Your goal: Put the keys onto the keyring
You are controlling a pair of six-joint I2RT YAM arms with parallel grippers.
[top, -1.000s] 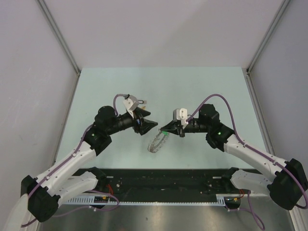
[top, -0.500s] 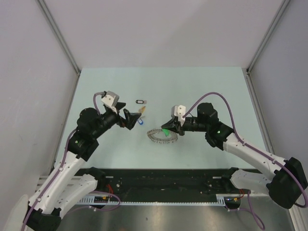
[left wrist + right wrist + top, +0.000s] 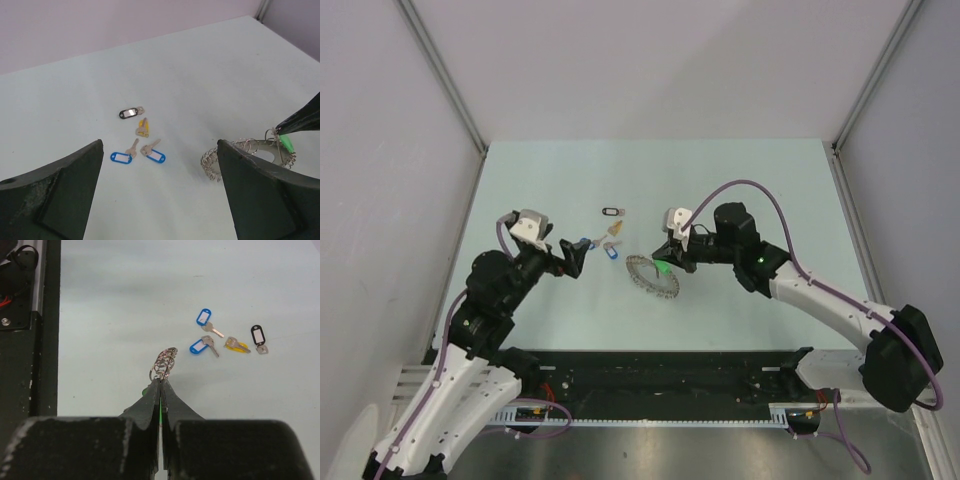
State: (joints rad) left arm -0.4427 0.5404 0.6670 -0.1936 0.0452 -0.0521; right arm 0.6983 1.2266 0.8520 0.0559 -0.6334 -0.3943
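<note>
Jaws of the left gripper (image 3: 576, 257) stand spread wide, holding nothing. The right gripper (image 3: 160, 382) has its jaws pressed together, pinching a small green-tagged key (image 3: 286, 142) at the two o'clock edge of the big silver beaded metal keyring (image 3: 642, 280). Four little metal keys with blue, yellow and black tags (image 3: 143, 131) lie loose on the pale table (image 3: 770, 190), at the ring's ten o'clock.

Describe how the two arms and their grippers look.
The left arm and right arm have white links and black joints, each trailing a purple cable. White camera blocks top the wrists. The left gripper and right gripper have black wedge-shaped fingers.
</note>
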